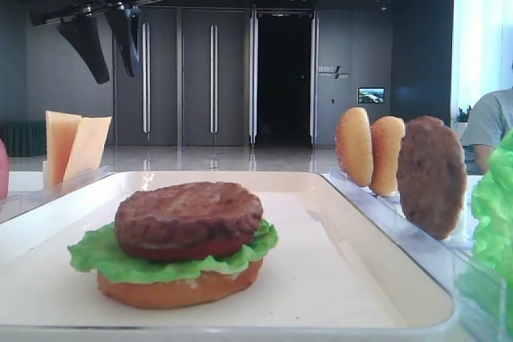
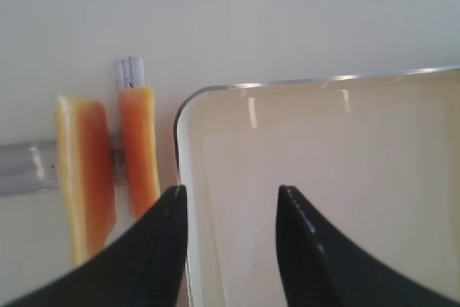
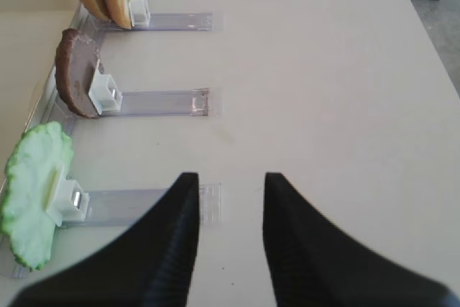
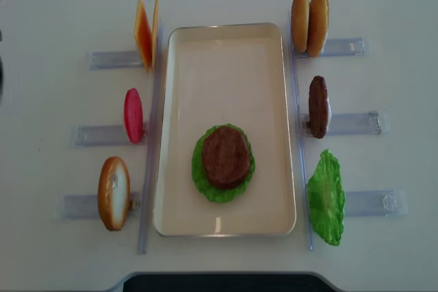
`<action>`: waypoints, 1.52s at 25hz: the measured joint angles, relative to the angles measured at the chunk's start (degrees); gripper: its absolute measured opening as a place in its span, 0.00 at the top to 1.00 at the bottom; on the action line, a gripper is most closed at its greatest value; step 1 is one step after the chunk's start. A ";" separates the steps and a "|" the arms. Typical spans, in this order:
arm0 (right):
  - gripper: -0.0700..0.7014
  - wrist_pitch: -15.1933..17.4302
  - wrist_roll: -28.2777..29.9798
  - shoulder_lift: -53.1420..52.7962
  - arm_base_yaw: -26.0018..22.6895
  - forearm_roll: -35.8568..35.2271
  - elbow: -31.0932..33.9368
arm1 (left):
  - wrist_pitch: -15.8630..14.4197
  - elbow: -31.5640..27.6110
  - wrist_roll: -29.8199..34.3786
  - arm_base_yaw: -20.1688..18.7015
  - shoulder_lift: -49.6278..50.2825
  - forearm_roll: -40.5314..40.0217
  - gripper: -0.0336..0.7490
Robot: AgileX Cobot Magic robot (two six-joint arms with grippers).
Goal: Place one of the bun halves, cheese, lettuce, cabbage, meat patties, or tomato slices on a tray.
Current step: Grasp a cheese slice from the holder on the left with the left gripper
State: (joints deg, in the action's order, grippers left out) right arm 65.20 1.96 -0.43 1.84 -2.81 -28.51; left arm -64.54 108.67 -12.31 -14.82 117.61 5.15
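A dark brown meat patty (image 4: 225,156) is topping a red tomato slice (image 1: 188,249), bright green lettuce (image 4: 202,180) and a golden-orange bun half (image 1: 176,287) on the cream-white tray (image 4: 226,73). Pale yellow-orange cheese slices (image 4: 146,33) are standing beside it on the off-white surface (image 4: 383,5), opposite golden speckled buns (image 4: 309,21). A pink-red tomato slice (image 4: 133,115) is showing at the left.
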 joint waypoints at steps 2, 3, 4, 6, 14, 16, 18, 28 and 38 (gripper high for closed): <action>0.59 0.00 0.00 0.00 0.00 0.00 0.00 | -0.17 0.00 -0.66 -0.98 0.29 -1.04 0.55; 0.59 0.00 0.00 0.00 0.00 0.00 0.00 | -0.46 0.00 -1.34 -1.14 0.29 -1.66 0.55; 0.59 0.00 0.00 0.00 0.00 0.00 0.00 | -0.74 0.00 -1.92 -1.15 0.29 -2.29 0.55; 0.59 0.00 0.00 0.00 0.00 0.00 0.00 | -1.83 0.00 -2.67 -1.15 0.29 -4.06 0.55; 0.59 0.00 0.00 0.00 0.00 0.00 0.00 | -4.44 0.00 -4.60 -1.15 0.29 -8.33 0.55; 0.59 0.00 0.00 0.00 0.00 0.00 0.00 | -4.44 0.00 -4.65 -1.15 0.43 -8.45 0.55; 0.59 0.00 0.00 0.00 0.00 0.00 0.00 | -4.44 0.01 -4.65 -1.15 0.84 -8.45 0.55; 0.59 0.00 0.00 0.00 0.00 0.00 0.00 | -4.33 0.01 -4.67 -1.15 3.50 -8.45 0.55; 0.59 0.00 0.00 0.00 0.00 0.00 0.00 | -2.37 0.01 -4.67 -1.15 6.11 -8.96 0.55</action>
State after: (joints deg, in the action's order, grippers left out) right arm 65.20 1.96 -0.43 1.84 -2.81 -28.51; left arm -66.90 108.68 -16.98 -15.97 123.73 -3.81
